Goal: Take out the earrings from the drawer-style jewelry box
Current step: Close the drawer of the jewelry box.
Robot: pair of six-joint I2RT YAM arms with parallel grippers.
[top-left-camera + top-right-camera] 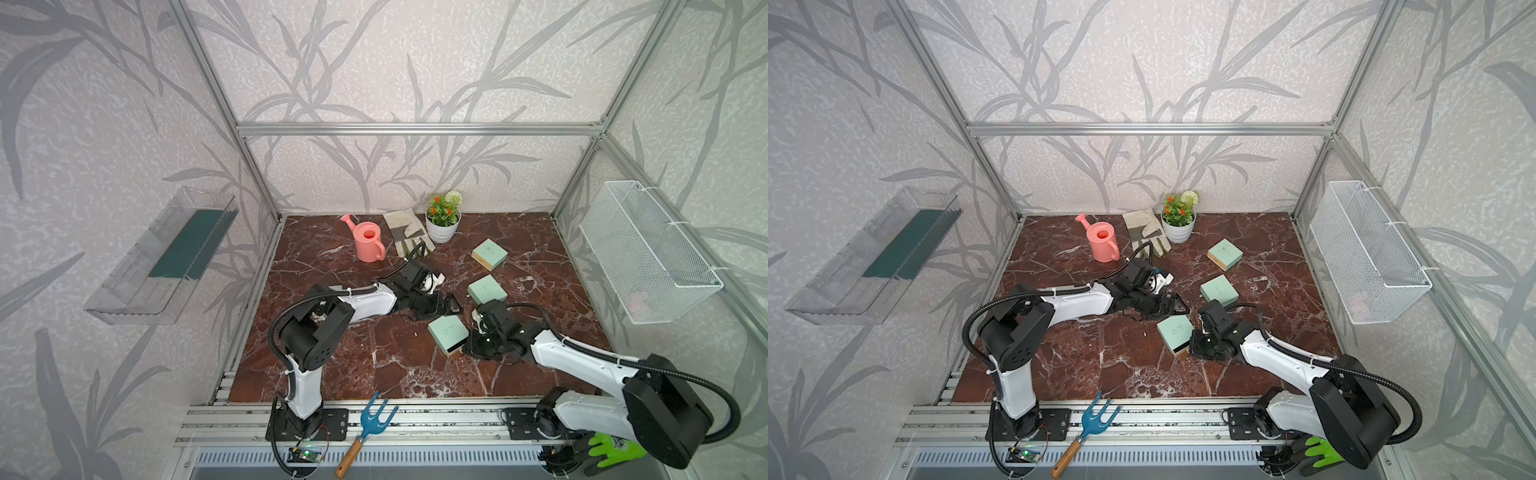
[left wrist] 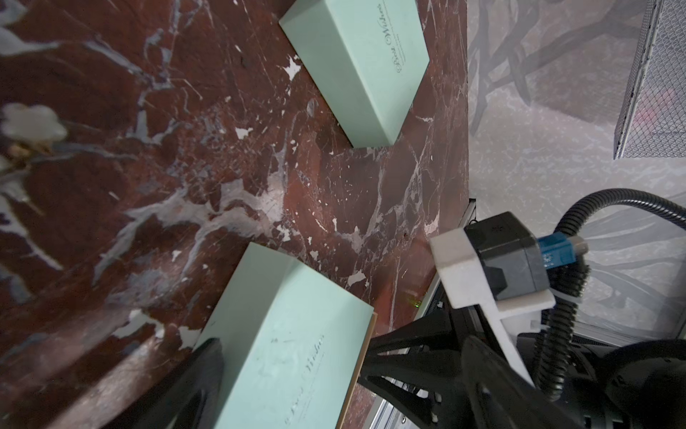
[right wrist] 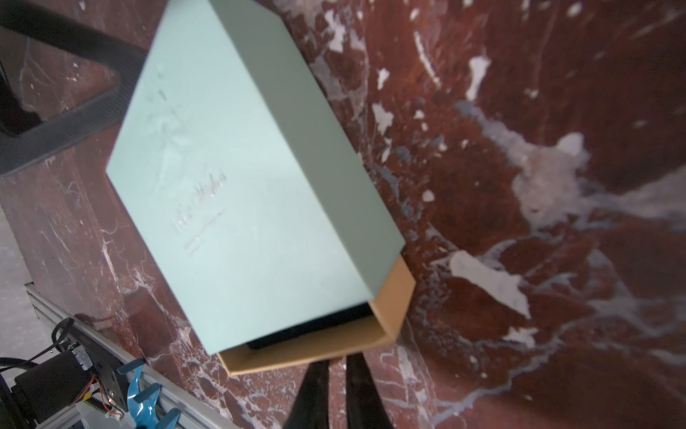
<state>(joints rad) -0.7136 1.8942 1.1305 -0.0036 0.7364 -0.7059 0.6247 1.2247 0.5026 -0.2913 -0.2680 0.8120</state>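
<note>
The near mint-green jewelry box (image 1: pixel 446 330) (image 3: pixel 241 167) lies on the marble. Its tan drawer (image 3: pixel 315 345) is slid out a little, and the gap shows only dark. My right gripper (image 3: pixel 337 367) (image 1: pixel 465 350) is shut, its tips pinched at the middle of the drawer front. My left gripper (image 1: pixel 449 308) stands wide open at the box's closed end, one finger (image 2: pixel 208 375) beside the sleeve (image 2: pixel 282 334), gripping nothing. No earrings show inside the drawer. A blurred whitish petal-shaped piece (image 2: pixel 31 122) lies on the marble; I cannot tell whether it is an earring.
Two more mint boxes (image 1: pixel 487 289) (image 1: pixel 489 252) sit behind and to the right. A pink watering can (image 1: pixel 369 241), a work glove (image 1: pixel 407 232) and a potted plant (image 1: pixel 442 226) stand at the back. A wire basket (image 1: pixel 648 257) hangs on the right wall.
</note>
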